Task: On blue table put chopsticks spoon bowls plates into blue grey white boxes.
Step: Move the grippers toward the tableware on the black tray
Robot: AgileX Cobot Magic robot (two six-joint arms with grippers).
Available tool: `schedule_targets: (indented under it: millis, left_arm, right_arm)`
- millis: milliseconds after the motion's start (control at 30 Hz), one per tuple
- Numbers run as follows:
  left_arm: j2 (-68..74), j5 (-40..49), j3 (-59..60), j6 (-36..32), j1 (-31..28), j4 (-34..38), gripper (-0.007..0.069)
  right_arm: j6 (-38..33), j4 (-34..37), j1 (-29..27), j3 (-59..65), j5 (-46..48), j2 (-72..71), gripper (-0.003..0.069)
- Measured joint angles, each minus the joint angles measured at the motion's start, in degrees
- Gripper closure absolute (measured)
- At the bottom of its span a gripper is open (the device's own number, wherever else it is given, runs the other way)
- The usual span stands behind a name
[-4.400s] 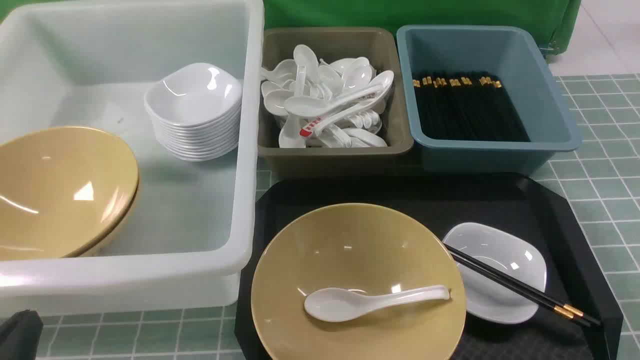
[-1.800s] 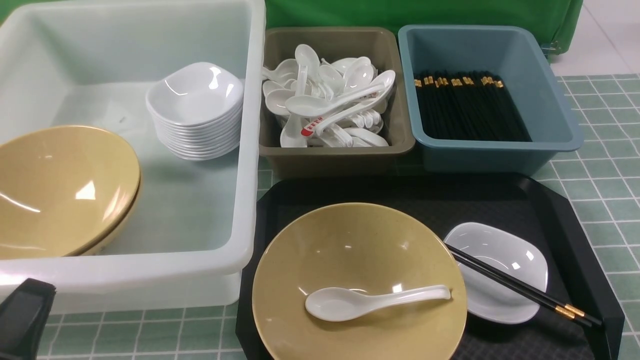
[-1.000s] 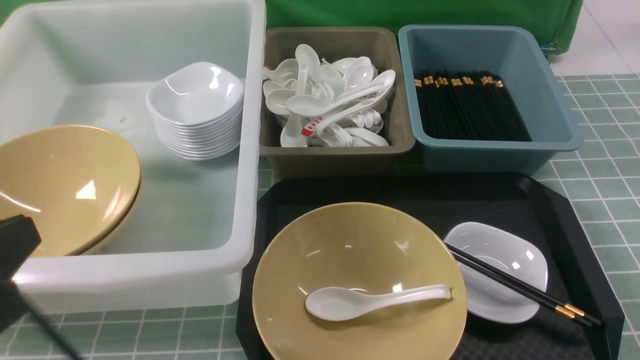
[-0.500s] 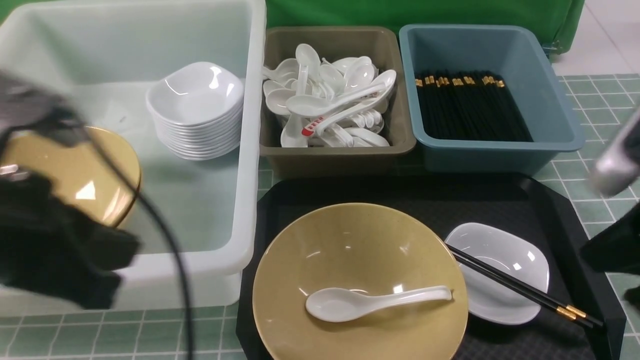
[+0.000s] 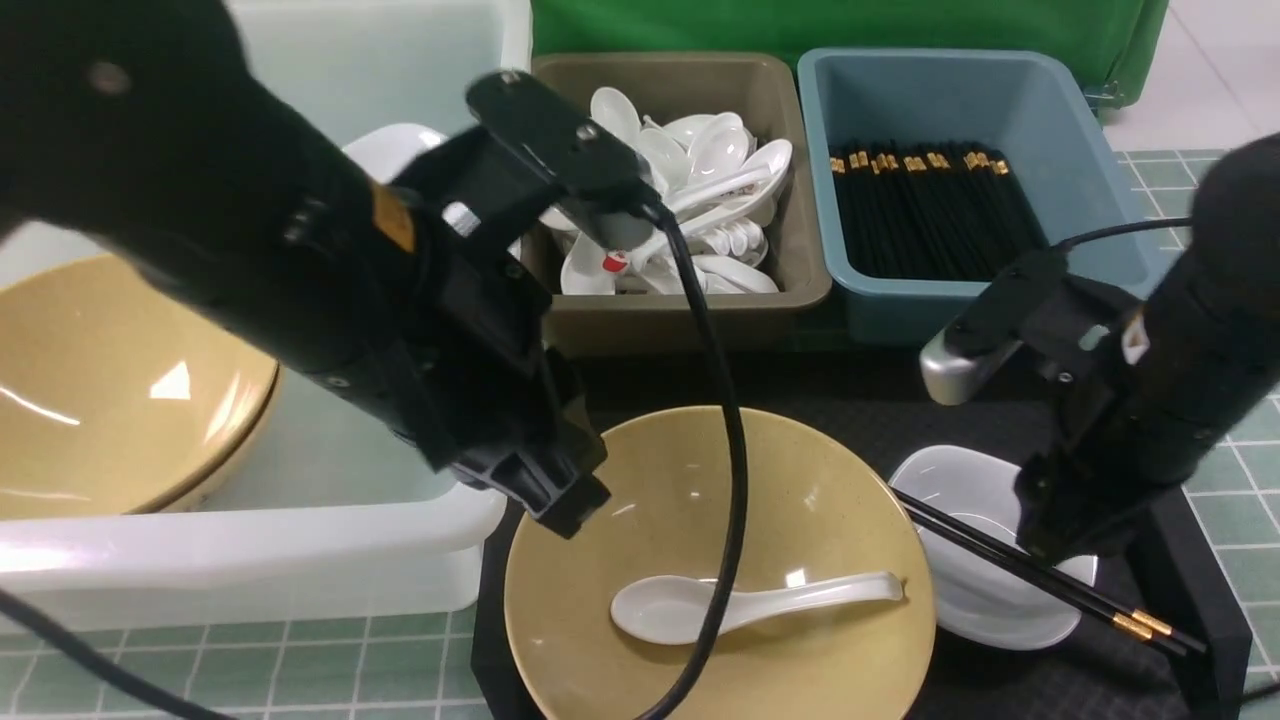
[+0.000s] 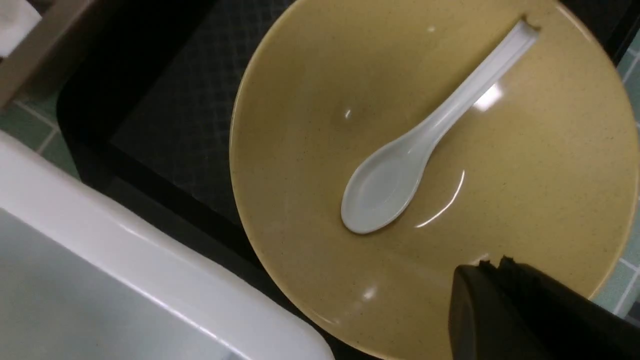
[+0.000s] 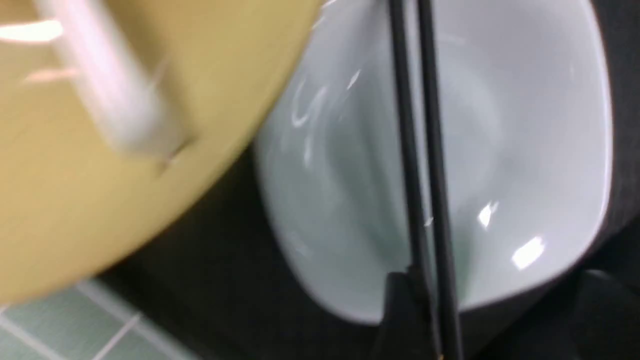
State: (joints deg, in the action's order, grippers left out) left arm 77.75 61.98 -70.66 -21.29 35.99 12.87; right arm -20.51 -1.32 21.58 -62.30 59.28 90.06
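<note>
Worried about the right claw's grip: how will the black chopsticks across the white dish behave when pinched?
The chopsticks look thin, rigid and glossy: probably light and slippery. Two loose sticks may split apart. Resting on the white dish rim, they could pivot or roll.

Matte black left arm (image 5: 290, 250) bears a yellow label (image 5: 393, 217), silver screws (image 5: 458, 217) and black cable (image 5: 716, 400); black right arm (image 5: 1185, 370) has a silver cylinder (image 5: 955, 366).

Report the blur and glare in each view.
Front view: mostly sharp, with glare on the white box rim and spots on the yellow bowl. Left wrist view: crisp, one bright highlight by the spoon handle. Right wrist view: motion-blurred, worst over the bowl and spoon; the chopsticks are readable.
</note>
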Motion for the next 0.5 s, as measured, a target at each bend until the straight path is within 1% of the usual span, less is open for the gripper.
schedule_targets:
  millis: [33,167,233,333,400,500]
  left_arm:
    - [0.94,0.00,0.00,-0.17,0.00,0.00,0.0638]
    - [1.94,-0.05,0.00,-1.38,0.00,-0.11,0.0638]
    - [2.08,-0.39,0.00,-1.74,0.00,-0.16,0.0638]
    - [2.08,-0.72,0.00,-2.29,0.00,-0.22,0.0638]
    - [2.08,-1.01,0.00,-2.47,0.00,-0.22,0.0638]
    - [2.08,-1.35,0.00,-2.58,0.00,-0.28,0.0638]
  right_arm:
    - [-1.01,0.12,-0.11,-0.56,-0.17,2.05,0.0146]
    - [-3.21,1.32,-0.21,-0.71,-0.23,6.08,0.0144]
    - [-3.85,2.13,-0.24,-0.71,-0.57,7.99,0.0160]
    - [-4.11,2.31,-0.28,-0.78,-1.62,9.59,0.0204]
    - [-4.17,2.31,-0.28,-0.90,-2.02,10.40,0.0285]
    - [-4.20,2.31,-0.28,-1.04,-0.81,10.39,0.0452]
